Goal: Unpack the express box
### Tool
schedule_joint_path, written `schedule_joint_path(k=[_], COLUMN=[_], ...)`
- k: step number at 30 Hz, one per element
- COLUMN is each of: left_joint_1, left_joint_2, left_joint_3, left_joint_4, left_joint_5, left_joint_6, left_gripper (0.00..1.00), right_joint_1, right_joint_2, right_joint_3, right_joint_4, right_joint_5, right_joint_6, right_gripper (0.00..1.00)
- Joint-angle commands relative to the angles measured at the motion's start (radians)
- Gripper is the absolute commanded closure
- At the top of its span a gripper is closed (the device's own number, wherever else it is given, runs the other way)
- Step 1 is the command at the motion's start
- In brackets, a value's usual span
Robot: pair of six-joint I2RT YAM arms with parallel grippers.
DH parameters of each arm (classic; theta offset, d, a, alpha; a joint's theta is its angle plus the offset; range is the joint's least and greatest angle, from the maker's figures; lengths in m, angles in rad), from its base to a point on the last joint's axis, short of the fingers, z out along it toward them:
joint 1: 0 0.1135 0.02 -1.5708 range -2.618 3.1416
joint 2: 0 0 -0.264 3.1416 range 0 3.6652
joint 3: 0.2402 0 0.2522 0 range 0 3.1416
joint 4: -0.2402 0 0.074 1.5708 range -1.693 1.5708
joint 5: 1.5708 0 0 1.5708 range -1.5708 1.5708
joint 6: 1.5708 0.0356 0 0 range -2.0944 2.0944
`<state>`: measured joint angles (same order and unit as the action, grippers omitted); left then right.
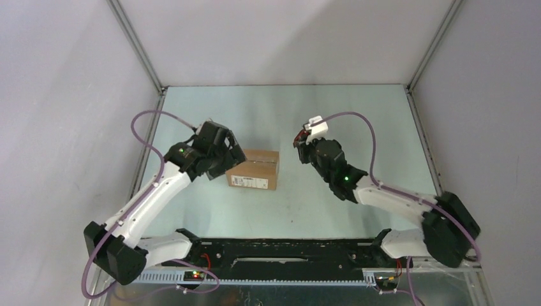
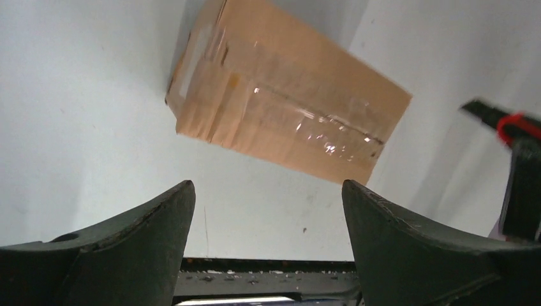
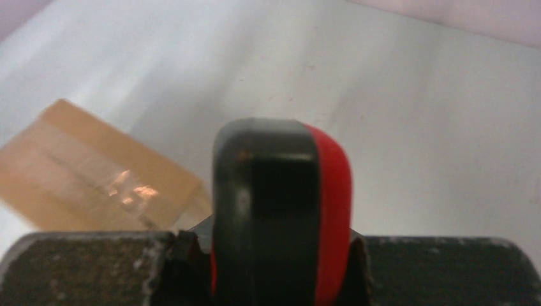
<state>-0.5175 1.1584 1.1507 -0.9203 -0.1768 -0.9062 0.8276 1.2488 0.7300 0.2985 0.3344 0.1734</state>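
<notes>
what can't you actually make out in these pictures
- Contents of the express box: all views, shut taped cardboard hides them.
- Print on its white label: top view, too small.
- Blade of the red-and-black knife: right wrist view, blurred handle fills the middle of the frame; top view, right arm covers it.
- Box's lower part: right wrist view, behind the right jaws.

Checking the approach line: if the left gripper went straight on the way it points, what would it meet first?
Most likely the express box: in the left wrist view it lies straight ahead of the open left gripper, with only bare table between them. How far off is hard to judge.
</notes>
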Motion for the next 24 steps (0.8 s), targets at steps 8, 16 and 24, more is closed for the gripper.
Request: schedule_joint_path(k=[8, 16, 24], left_joint_1=[-0.029, 0.063, 0.129], left_joint_2=[0.010, 0.026, 0.018], left_joint_3=[-0.194, -0.252, -0.258], left_joint_4=[0.224, 0.273, 0.231], left_joint_5=[0.136, 0.169, 0.169], left_joint_6=[-0.183, -0.140, -0.086], left_gripper=[0.01, 0.00, 0.03], right_joint_1=[-0.054, 0.097, 0.235], right_joint_2=[0.339, 0.235, 0.127], right_joint_3=[0.074, 0.003, -0.079], right_joint_4=[0.558, 0.474, 0.344], right_joint_5=[-0.228, -0.167, 0.026], right_joint_6=[-0.217, -0.207, -0.071], right_gripper=[1.00, 1.00, 1.00])
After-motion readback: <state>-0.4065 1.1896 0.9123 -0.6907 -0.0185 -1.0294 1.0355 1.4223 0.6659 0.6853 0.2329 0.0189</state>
